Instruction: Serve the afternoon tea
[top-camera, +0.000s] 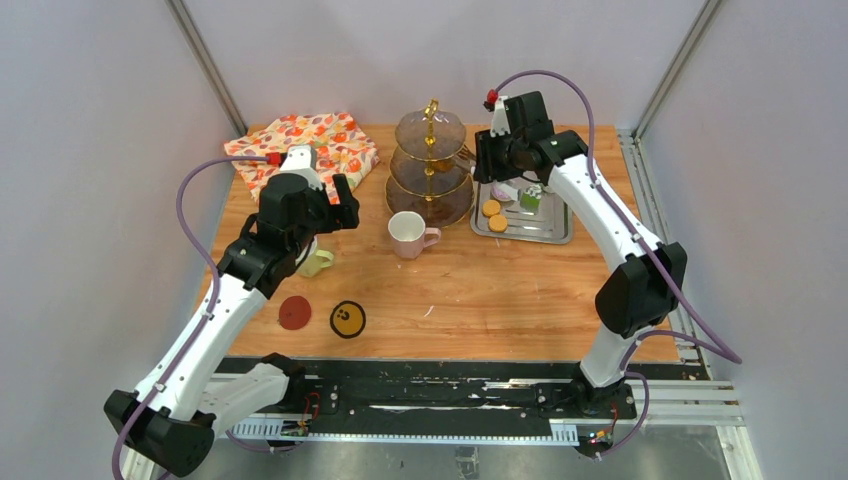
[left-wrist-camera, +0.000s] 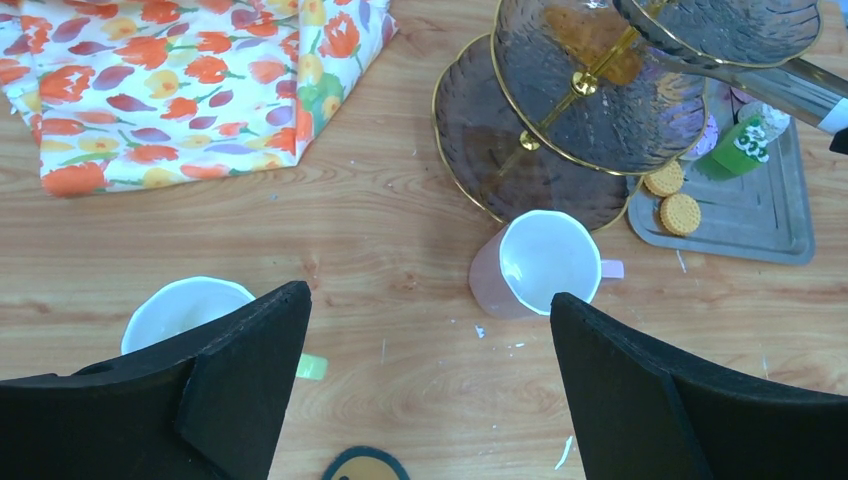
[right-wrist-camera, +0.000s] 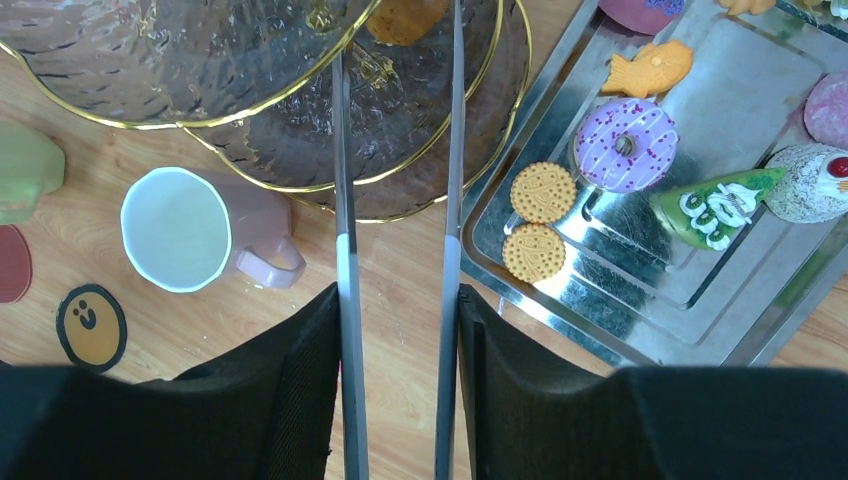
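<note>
Wooden table (top-camera: 500, 300) | right pincer (right-wrist-camera: 398, 300) clamps metal tongs (right-wrist-camera: 346, 270) over brown-glass three-tier stand (top-camera: 415, 160) | left pincer (left-wrist-camera: 428, 300) open, empty | advice: ease squeeze gently above tier, retain tongs.

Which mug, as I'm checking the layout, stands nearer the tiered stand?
The pink mug, right beside the stand; the yellow-green mug sits farther left.

We see a white cloth (left-wrist-camera: 180, 90) with orange and yellow flowers, a brown glass stand (top-camera: 430, 178) with gold rims, a pink mug (top-camera: 408, 234), a yellow-green mug (right-wrist-camera: 25, 172), a purple doughnut (right-wrist-camera: 626, 144), orange biscuits (right-wrist-camera: 543, 191), silver tongs (right-wrist-camera: 343, 200).
</note>
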